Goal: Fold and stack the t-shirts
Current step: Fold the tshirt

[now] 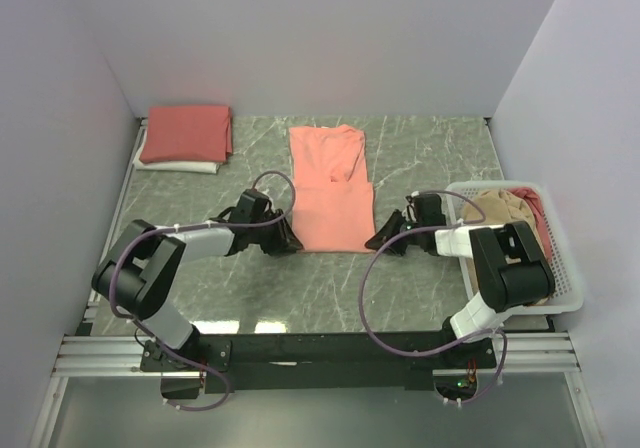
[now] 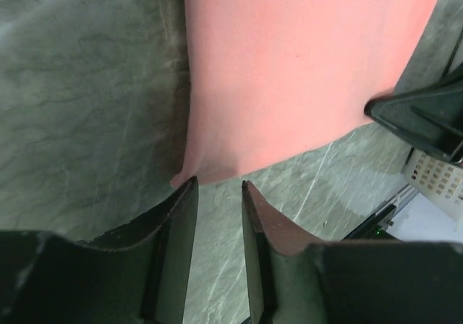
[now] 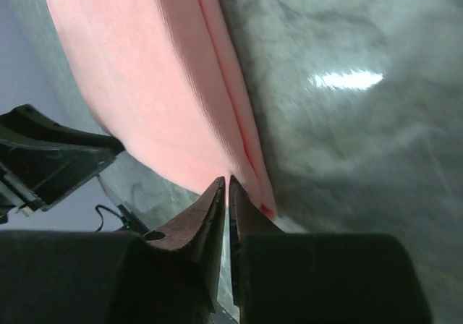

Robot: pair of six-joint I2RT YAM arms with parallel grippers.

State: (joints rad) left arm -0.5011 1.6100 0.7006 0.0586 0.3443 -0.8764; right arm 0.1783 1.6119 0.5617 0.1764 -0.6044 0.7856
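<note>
pink shirt [image 1: 328, 203] lies flat mid-table, sides folded in to a long strip, collar end far, hem end near me. left claw [image 2: 217, 186] sits low at the near-left hem corner. its jaws are part open with bare table [image 2: 87, 85] showing between them and nothing held. the cloth corner is just ahead of the tips. right claw [image 3: 228, 184] is at the near-right edge, jaws down to a slit, tips against the folded edge. can't tell if any cloth is pinched.

handling, my read: light, limp cotton with no stiffness. it'll sag, and the layers will slide over each other if i lift from one side only. the right edge shows several layers, so i need to get under all of them or the fold opens. best hold is both hem corners at once: pinch low against the table, lift evenly, carry the hem toward the collar. table looks smooth, so the cloth may skate away instead of feeding into the jaws.

stack [image 1: 185, 133] is far left. more shirts [image 1: 505, 208] wait in the basket [image 1: 566, 283] at right.
</note>
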